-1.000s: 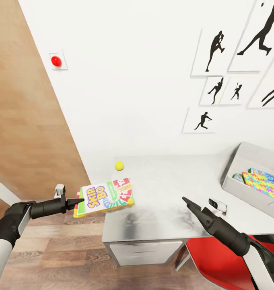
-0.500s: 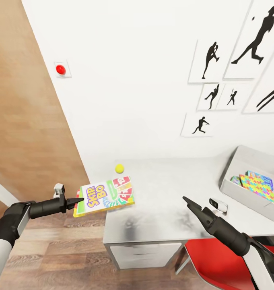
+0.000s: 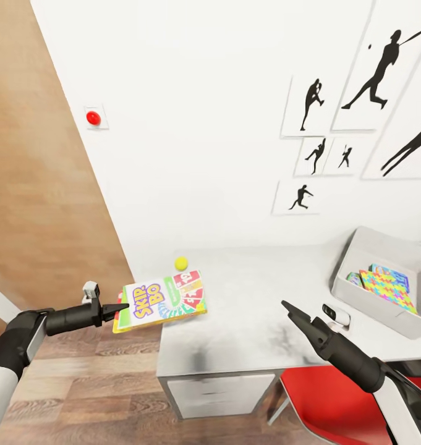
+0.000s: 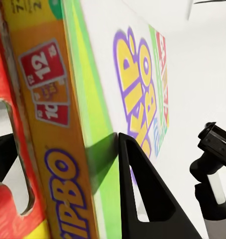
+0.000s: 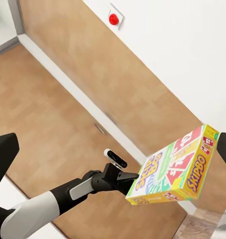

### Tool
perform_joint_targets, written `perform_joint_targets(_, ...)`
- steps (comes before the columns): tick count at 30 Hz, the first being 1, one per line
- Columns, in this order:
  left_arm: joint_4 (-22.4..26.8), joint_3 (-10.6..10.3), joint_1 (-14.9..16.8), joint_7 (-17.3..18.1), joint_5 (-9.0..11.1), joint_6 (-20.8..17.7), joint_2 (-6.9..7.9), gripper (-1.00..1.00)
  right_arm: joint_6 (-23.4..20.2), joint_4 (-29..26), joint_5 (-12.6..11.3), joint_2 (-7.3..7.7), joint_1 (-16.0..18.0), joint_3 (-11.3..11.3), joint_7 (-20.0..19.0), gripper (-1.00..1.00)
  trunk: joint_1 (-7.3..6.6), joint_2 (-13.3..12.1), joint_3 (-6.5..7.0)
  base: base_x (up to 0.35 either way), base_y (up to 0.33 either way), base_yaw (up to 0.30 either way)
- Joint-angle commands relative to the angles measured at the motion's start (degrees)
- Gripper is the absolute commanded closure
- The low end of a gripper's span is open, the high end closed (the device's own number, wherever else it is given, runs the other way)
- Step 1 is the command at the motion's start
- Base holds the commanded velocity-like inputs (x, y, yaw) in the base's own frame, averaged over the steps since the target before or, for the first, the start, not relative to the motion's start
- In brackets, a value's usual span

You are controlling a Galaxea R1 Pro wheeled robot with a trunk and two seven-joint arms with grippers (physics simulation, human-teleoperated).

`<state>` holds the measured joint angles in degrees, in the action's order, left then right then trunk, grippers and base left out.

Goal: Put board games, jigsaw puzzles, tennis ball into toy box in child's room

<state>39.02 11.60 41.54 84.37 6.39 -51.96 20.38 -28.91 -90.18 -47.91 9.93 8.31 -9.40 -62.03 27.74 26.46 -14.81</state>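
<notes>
Honestly the sketchy part right now is how I'm holding this Skip-Bo board game [image 3: 160,301]. My left end effector [image 3: 115,308] is pinching it by just the near-left edge, so nearly the whole box is sticking out to the right like a diving board, hanging partly over the floor and partly over the left corner of the surface [image 3: 253,309]. In the left wrist view one finger [image 4: 148,194] is pressing flat on the lid, and that's about all the grip I'm getting. If the box is pivoting in that pinch or I'm swinging too fast, I'm guessing it's slipping out and landing on the wood floor, out of easy reach.

Second worry: the tennis ball [image 3: 182,263] is sitting on the surface just beyond the far edge of the box. Sweeping the game right toward the toy box [image 3: 358,284] at this height could be knocking it rolling.

The toy box is over at the far right of the surface, well apart from the game, with the jigsaw puzzles [image 3: 383,287] already lying inside, so it's a long carry.

Pose-wise, my left arm is reaching out roughly level, pointing right. My right end effector [image 3: 289,307] is hovering over the near side of the surface, carrying nothing; I can't tell whether its fingers are spread or pressed together.
</notes>
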Motion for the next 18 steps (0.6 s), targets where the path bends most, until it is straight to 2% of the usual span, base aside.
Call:
perform_joint_targets(1,0.0,0.0,0.0,0.2,0.0,-0.6,0.01,1.0,-0.5,0.0,-0.3,0.03,0.0,0.0,0.0,-1.0,-0.2,-0.3,0.18,0.0,0.0,-0.064)
perform_joint_targets(9,0.0,0.0,0.0,0.3,0.0,-0.6,0.01,1.0,-0.3,0.0,-0.3,0.08,0.0,0.0,-0.1,-1.0,-1.95,-3.5,2.36,0.0,0.0,-0.064)
perform_joint_targets(18,0.0,-0.4,0.0,1.9,0.0,-0.6,-0.09,1.0,-0.3,0.0,-0.3,0.08,0.0,-0.1,-0.1,-1.0,-1.95,-3.5,3.19,-0.012,0.0,-0.066)
